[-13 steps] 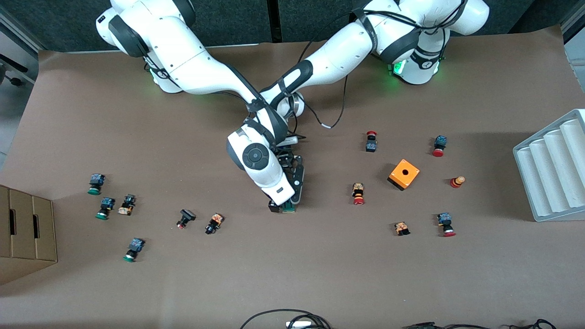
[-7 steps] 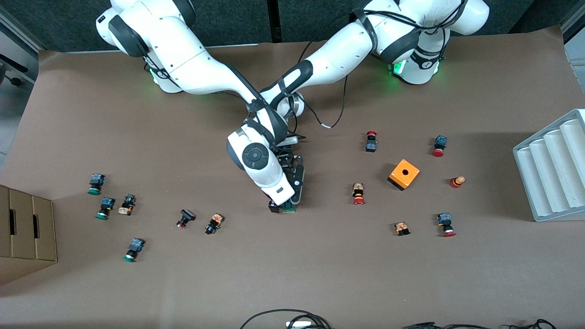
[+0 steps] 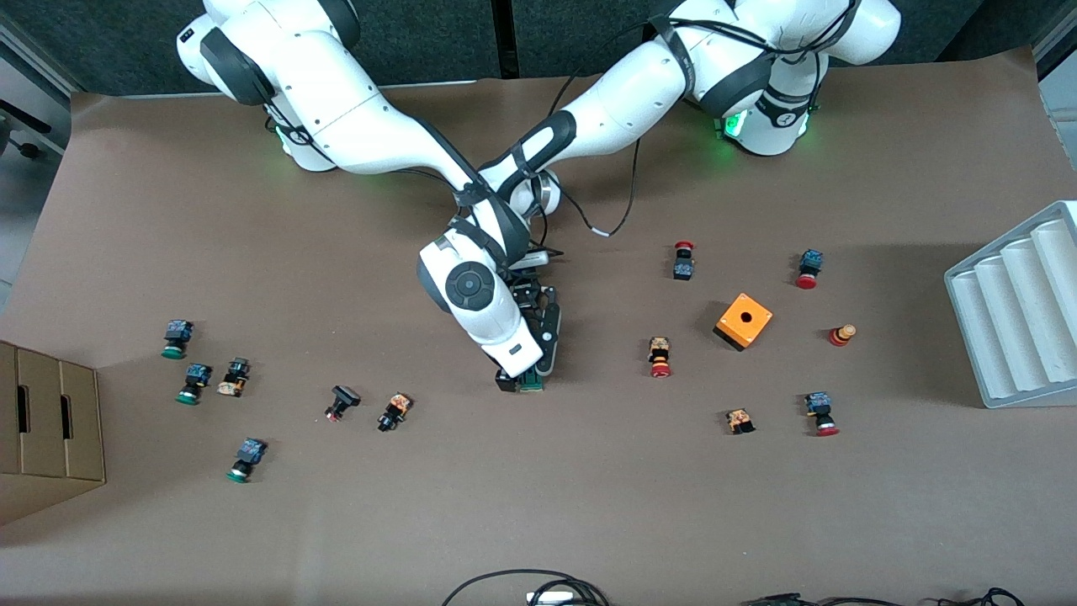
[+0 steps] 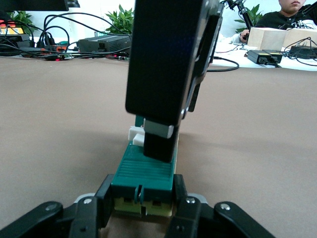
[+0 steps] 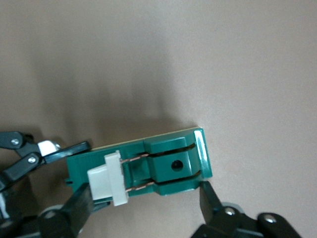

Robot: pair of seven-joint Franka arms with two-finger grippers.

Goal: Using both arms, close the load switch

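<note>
The load switch (image 5: 148, 166) is a narrow dark-green block with a white tab (image 5: 106, 179) sticking out, and it is held just above the middle of the table. In the front view only its end (image 3: 531, 384) shows under the crossed arms. My left gripper (image 4: 143, 198) is shut on one end of the block (image 4: 146, 171), low at the table. My right gripper (image 5: 143, 198) comes down from above and stands open along the block's length. One of its fingers (image 5: 74, 208) is at the white tab and the other (image 5: 213, 201) is by the block's end.
Small push-buttons lie scattered toward both ends of the table. An orange cube (image 3: 744, 321) with a hole sits toward the left arm's end, and a white ridged tray (image 3: 1018, 311) stands at that edge. A cardboard box (image 3: 46, 429) is at the right arm's end. Cables (image 3: 538, 589) lie at the front edge.
The right arm's wrist has stayed still over the switch. The left arm and the switch stay in place.
</note>
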